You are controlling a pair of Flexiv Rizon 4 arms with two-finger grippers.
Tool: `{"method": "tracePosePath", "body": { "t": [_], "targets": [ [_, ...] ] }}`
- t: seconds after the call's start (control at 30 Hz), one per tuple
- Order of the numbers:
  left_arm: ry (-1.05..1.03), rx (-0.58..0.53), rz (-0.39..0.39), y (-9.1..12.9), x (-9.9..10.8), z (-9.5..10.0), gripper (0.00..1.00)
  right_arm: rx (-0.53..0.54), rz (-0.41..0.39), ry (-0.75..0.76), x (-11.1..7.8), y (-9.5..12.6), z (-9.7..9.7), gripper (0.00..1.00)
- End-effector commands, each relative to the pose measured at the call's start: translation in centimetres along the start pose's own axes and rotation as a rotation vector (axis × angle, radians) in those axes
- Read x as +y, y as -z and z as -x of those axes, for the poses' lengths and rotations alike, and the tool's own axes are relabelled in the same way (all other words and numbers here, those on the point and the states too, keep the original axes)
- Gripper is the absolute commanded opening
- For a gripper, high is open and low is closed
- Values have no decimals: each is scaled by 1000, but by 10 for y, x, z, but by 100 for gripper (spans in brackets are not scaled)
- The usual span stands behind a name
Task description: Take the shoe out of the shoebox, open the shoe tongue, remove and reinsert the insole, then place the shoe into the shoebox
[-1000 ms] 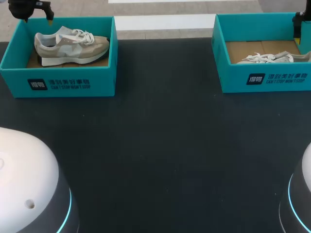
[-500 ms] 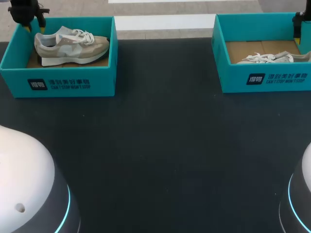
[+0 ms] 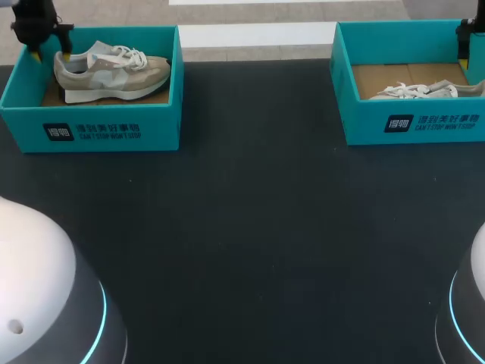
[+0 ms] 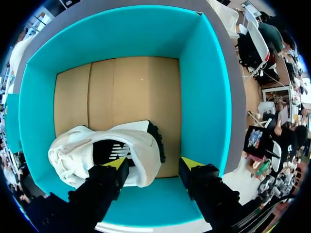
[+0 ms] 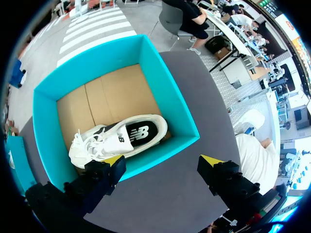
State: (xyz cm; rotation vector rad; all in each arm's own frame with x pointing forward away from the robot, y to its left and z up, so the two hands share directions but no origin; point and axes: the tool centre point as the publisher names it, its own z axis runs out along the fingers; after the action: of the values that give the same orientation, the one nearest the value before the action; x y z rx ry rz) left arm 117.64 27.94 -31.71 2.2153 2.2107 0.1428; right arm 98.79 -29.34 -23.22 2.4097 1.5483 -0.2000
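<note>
You had two teal shoeboxes, the left shoebox (image 3: 106, 114) and the right shoebox (image 3: 364, 125), on one table (image 3: 250, 227). There were two shoes, a beige shoe (image 3: 114, 72) and a white shoe (image 3: 420, 91), and two grippers, the left gripper (image 4: 154, 163) and the right gripper (image 5: 161, 159).

A: What is the left shoebox (image 3: 114, 130) made of?
B: Matt teal card outside, bare brown cardboard on its floor.
A: And the shoe (image 3: 114, 73) in it?
B: Soft beige suede-like cloth, paler panels, woven laces, smooth white sole.
A: The table (image 3: 258, 227)?
B: Dark, matt, finely textured.
</note>
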Motion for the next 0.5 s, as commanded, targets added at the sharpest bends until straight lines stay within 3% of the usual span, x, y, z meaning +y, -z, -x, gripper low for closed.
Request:
{"method": "tracePosePath", "body": {
  "t": [0.03,0.23,0.3,0.37,0.5],
  "targets": [
    [-2,-7,-29,-10,9,0,67,1,-1,-1,0,0,0,100],
    [-2,-9,-45,-23,8,1,59,1,-1,-1,0,0,0,100],
    [2,-5,-45,-29,7,0,62,1,-1,-1,0,0,0,100],
    [-4,6,-46,-32,6,-1,71,1,-1,-1,0,0,0,100],
    [-2,-2,-64,-45,5,-4,72,1,-1,-1,0,0,0,100]
  ]
}}
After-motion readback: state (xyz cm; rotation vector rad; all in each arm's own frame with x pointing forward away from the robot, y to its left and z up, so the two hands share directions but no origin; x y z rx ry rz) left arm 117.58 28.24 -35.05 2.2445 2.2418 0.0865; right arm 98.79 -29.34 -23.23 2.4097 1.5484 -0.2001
